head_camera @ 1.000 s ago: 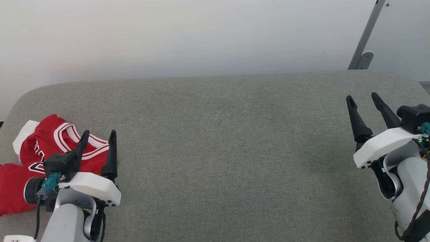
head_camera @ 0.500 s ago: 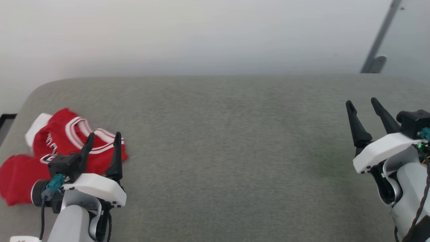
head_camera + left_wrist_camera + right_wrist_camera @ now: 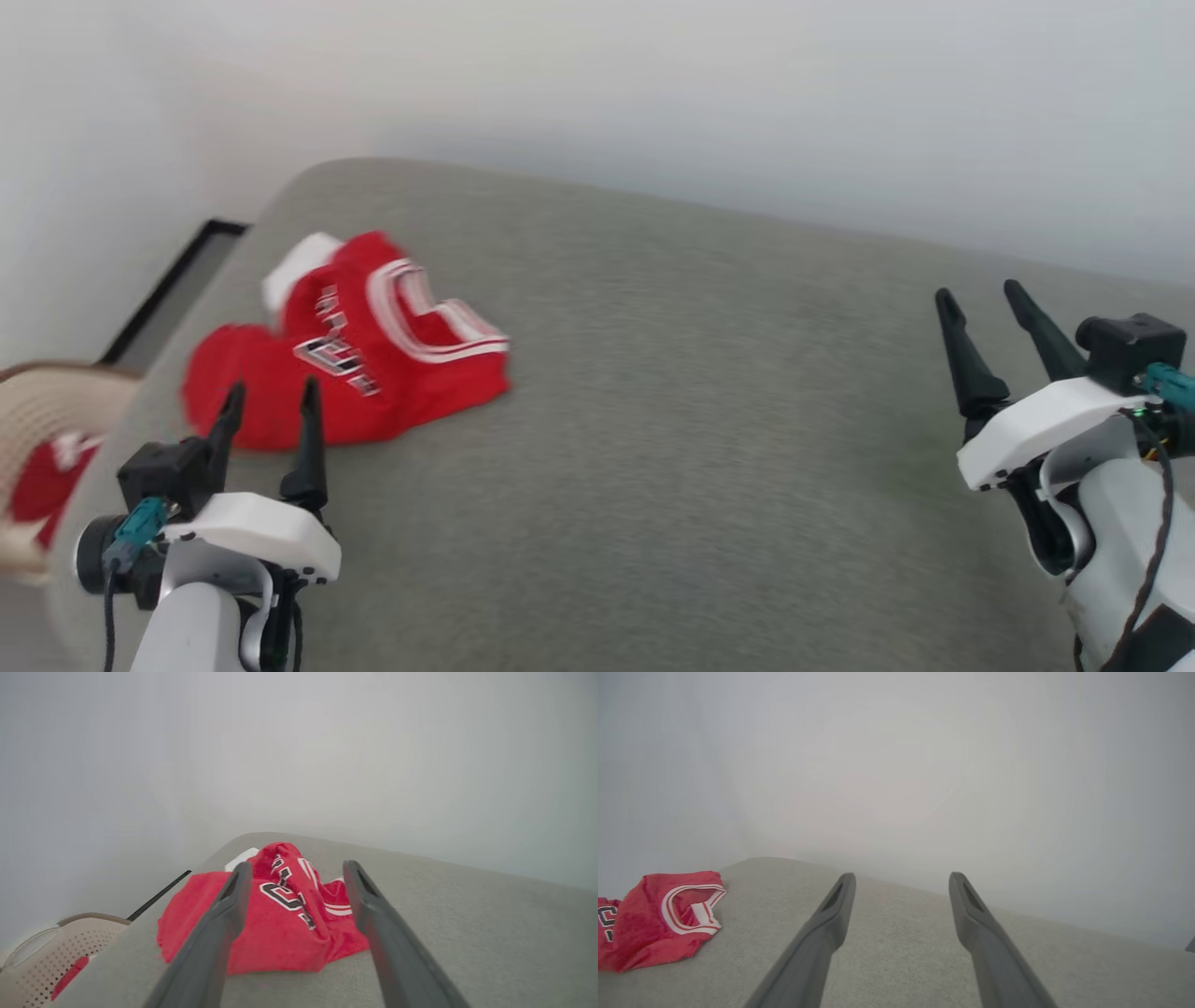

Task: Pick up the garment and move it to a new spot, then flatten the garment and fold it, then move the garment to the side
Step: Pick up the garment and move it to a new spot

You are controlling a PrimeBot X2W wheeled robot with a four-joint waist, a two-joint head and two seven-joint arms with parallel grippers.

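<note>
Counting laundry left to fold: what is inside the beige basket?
Inside the basket something red shows, perhaps cloth; blur keeps me from telling. The basket's wall and the picture's edge hide the rest of its inside.

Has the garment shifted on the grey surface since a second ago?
No. The garment keeps its crumple near the left end of the grey surface; the camera turned.

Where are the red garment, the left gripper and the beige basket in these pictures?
red garment (image 3: 347,350), head view, on the lettering in the middle of the cloth.
left gripper (image 3: 271,385), head view, midway between its two fingertips.
beige basket (image 3: 42,956), left wrist view, on its perforated wall.
</note>
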